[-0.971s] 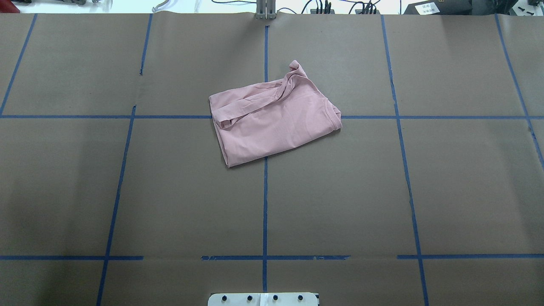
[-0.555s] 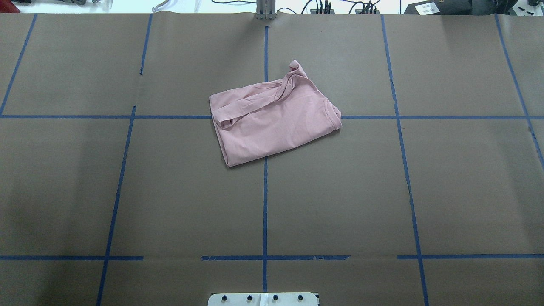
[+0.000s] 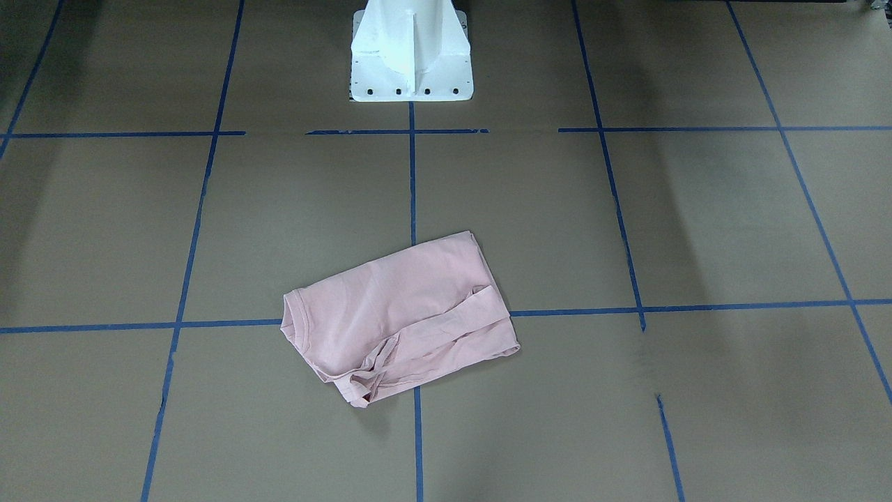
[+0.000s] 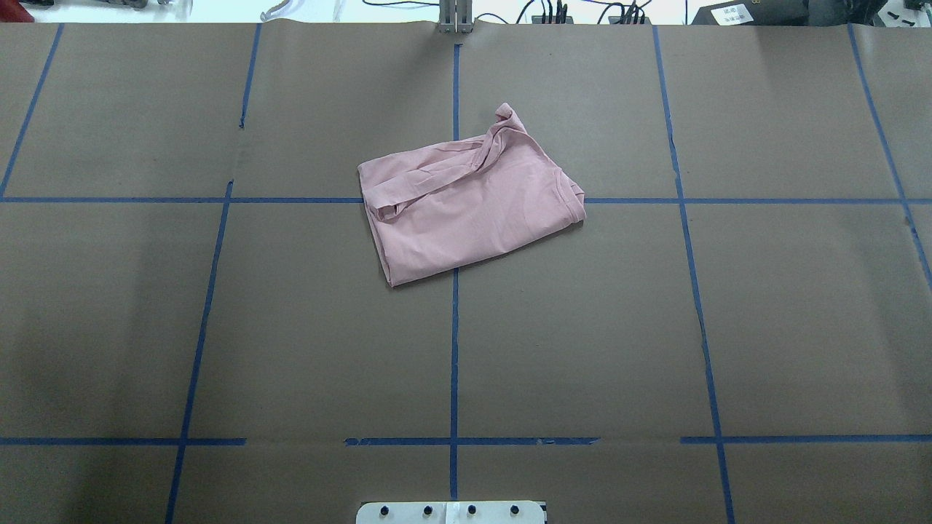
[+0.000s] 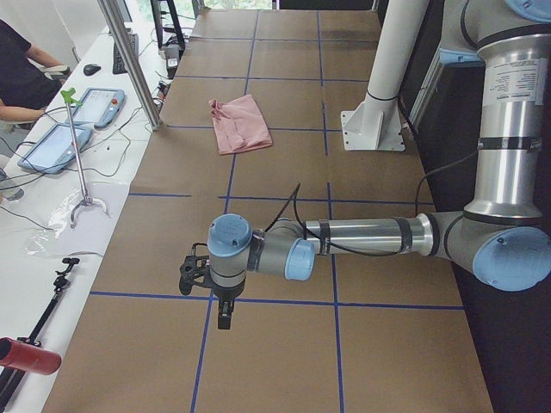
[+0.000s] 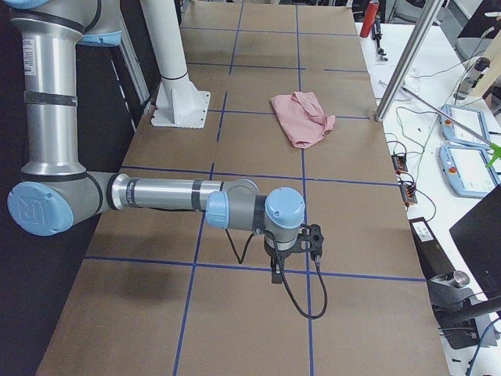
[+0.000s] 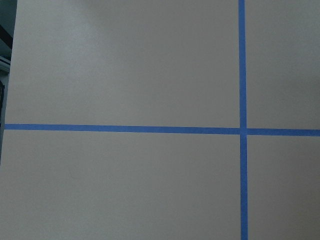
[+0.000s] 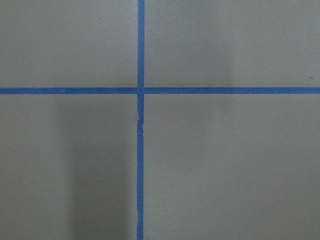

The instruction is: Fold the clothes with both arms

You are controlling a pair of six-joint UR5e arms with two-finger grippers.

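The T-shirt (image 4: 466, 218) lies folded into a compact rectangle on the table (image 4: 291, 327). It covers the crossing of the centre blue tape line (image 4: 453, 349) and the far cross line, with its collar (image 4: 575, 198) at the right end. A twisted strip of fabric lies along its far edge. The left gripper (image 5: 224, 318) and the right gripper (image 6: 275, 274) hang high over opposite table ends, well apart from the T-shirt. Whether either pincer is open or closed cannot be told.
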